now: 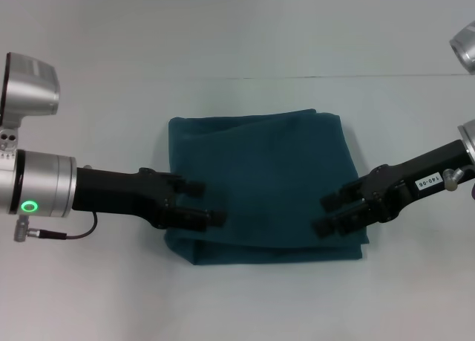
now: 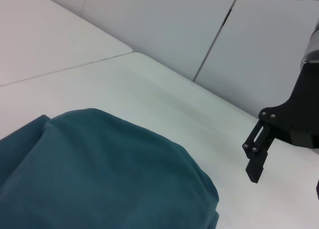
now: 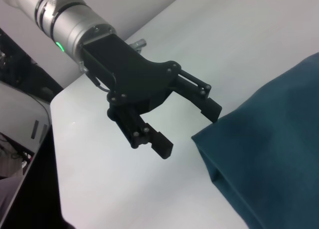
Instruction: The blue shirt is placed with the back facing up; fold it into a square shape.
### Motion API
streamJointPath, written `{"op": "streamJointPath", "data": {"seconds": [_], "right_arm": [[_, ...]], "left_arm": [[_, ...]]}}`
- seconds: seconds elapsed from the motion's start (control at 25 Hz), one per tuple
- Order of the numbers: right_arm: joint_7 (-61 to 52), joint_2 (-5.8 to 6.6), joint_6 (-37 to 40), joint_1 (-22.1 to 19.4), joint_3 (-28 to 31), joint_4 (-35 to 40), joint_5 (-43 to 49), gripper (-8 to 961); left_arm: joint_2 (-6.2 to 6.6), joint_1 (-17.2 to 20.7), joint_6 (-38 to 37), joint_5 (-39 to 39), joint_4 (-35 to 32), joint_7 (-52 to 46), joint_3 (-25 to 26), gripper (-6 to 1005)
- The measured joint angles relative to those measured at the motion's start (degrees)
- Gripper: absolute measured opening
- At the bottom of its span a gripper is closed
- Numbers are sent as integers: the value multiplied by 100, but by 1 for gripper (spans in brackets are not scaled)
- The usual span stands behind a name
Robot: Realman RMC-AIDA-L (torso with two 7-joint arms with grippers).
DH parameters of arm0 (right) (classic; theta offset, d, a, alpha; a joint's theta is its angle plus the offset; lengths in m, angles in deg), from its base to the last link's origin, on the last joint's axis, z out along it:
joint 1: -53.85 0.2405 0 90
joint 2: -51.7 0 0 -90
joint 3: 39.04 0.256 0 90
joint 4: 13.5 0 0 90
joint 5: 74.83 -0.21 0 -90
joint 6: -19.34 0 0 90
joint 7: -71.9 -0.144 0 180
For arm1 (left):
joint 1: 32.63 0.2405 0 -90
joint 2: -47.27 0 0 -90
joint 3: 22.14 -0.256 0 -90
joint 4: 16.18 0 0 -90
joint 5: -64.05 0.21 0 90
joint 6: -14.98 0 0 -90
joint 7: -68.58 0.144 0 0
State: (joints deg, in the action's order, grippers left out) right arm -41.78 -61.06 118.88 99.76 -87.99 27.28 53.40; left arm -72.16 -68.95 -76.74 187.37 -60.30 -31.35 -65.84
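The blue shirt [image 1: 260, 177] lies folded into a rough square in the middle of the white table [image 1: 104, 296], plain teal fabric facing up, its layered edges showing along the near side. My left gripper [image 1: 206, 202] hangs open over the shirt's left edge with nothing between its fingers; the right wrist view shows it [image 3: 189, 131] just beside the folded corner of the shirt [image 3: 269, 154]. My right gripper [image 1: 324, 214] is open over the shirt's right edge, also holding nothing. One of its fingers [image 2: 256, 159] shows in the left wrist view beyond the shirt [image 2: 99, 174].
The table's far edge [image 1: 245, 76] meets another white tabletop behind the shirt. In the right wrist view the table's rounded corner [image 3: 55, 104] drops off to dark floor behind the left arm. Bare tabletop surrounds the shirt on all sides.
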Motion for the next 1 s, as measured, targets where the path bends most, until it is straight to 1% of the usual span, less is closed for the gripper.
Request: {"op": "streamJointPath", "data": {"seconds": [0.2, 0.48, 0.8, 1.0], "right_arm": [[-31, 4, -243, -57, 18, 8, -8, 779], [-6, -26, -313, -73, 75, 119, -2, 778], [-16, 0, -280, -89, 77, 197, 3, 777], [188, -58, -255, -105, 42, 332, 6, 777]], "left_arm": [[-1, -37, 11, -5, -9, -282, 2, 850], [9, -57, -32, -10, -9, -755, 2, 850], [16, -77, -44, -11, -6, -828, 0, 849], [25, -105, -52, -11, 45, -909, -5, 848]]}}
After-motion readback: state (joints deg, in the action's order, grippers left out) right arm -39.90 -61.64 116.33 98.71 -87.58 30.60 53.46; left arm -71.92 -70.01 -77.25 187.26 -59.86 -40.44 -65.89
